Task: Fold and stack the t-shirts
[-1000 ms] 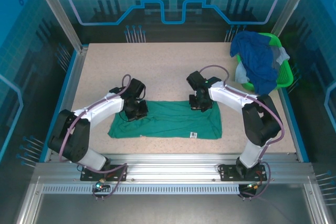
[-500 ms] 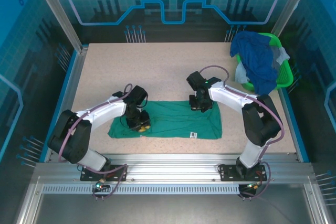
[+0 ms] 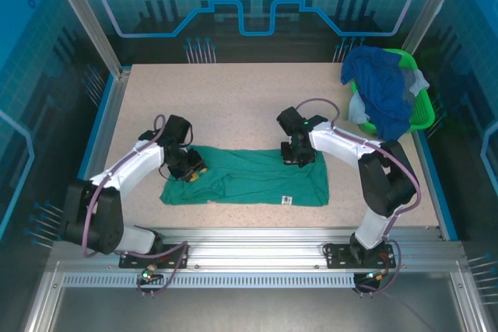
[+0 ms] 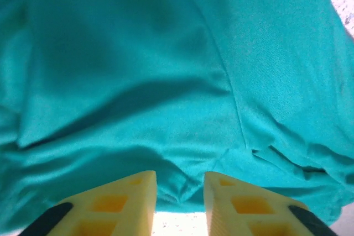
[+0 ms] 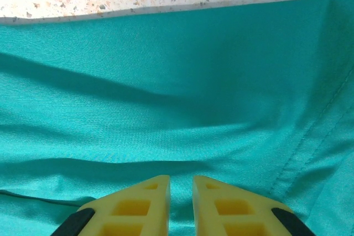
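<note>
A teal-green t-shirt (image 3: 257, 180) lies folded in a long band on the table's near middle, with a small white tag (image 3: 286, 199) near its front edge. My left gripper (image 3: 191, 172) is low over its left end. In the left wrist view that gripper (image 4: 180, 183) is open, its yellow fingers (image 4: 119, 205) standing either side of a puckered cloth edge. My right gripper (image 3: 299, 157) sits at the shirt's upper right. In the right wrist view the gripper (image 5: 181, 183) has its jaws nearly together, holding nothing above the teal cloth (image 5: 177, 98). A royal blue t-shirt (image 3: 385, 91) hangs over the basket.
The bright green basket (image 3: 422, 110) stands at the far right edge, with pale cloth (image 3: 416, 82) tucked behind the blue shirt. Speckled tabletop (image 3: 233, 99) stretches behind the teal shirt. Metal frame posts and blue walls ring the table.
My left gripper has let go of the cloth and opened. It first dipped toward the shirt's front edge, then drew back to the left. The right gripper has stayed still.
</note>
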You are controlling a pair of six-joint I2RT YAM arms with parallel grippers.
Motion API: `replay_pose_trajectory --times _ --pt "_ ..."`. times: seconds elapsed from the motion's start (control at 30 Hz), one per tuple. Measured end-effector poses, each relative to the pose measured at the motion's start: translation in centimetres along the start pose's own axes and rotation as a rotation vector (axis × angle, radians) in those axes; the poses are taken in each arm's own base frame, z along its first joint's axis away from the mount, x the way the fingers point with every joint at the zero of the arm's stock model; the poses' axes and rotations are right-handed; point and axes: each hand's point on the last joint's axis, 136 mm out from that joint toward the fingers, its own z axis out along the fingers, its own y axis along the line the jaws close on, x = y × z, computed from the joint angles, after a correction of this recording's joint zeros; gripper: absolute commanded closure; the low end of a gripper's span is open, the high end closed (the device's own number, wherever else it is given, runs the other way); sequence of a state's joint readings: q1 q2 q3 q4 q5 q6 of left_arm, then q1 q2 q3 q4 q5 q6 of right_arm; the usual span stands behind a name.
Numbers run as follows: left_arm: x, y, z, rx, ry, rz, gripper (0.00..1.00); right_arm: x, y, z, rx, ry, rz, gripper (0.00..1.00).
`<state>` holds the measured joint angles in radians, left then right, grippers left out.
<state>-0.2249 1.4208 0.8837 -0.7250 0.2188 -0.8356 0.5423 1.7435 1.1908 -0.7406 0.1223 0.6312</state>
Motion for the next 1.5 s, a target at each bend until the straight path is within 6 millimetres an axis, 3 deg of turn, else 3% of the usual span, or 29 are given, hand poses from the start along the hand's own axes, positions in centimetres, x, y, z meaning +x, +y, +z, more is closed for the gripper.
replay_pose_trajectory --times 0.13,0.37,0.47,0.6,0.7,0.87,1.03,1.27,1.5 --pt "1.3 0.6 2.2 -0.038 0.049 0.030 0.75 0.0 0.0 0.0 0.000 0.000 0.000 0.82" --pt "4.9 4.0 4.8 -0.108 0.159 0.060 0.78 0.0 0.0 0.0 0.000 0.000 0.001 0.82" --pt "5.4 3.6 4.9 -0.085 0.179 0.091 0.78 0.0 0.0 0.0 0.000 0.000 0.000 0.82" --pt "5.6 3.6 4.2 -0.094 0.176 0.134 0.58 0.0 0.0 0.0 0.000 0.000 0.000 0.82" --pt "4.5 3.0 2.2 -0.086 0.100 0.140 0.54 0.0 0.0 0.0 -0.001 -0.001 0.000 0.82" --pt "0.2 3.5 -1.3 -0.038 -0.058 0.036 0.60 0.0 0.0 0.0 0.000 0.000 0.000 0.82" --pt "-1.5 5.5 -0.5 -0.091 -0.046 -0.016 0.61 0.4 -0.5 0.3 0.001 0.018 0.011 0.81" --pt "-2.6 5.9 1.6 -0.096 -0.040 0.041 0.71 0.6 -1.4 0.7 -0.005 0.042 0.041 0.81" --pt "-2.7 6.8 2.3 -0.132 -0.045 0.084 0.65 0.6 -1.6 0.7 -0.011 0.050 0.054 0.80"
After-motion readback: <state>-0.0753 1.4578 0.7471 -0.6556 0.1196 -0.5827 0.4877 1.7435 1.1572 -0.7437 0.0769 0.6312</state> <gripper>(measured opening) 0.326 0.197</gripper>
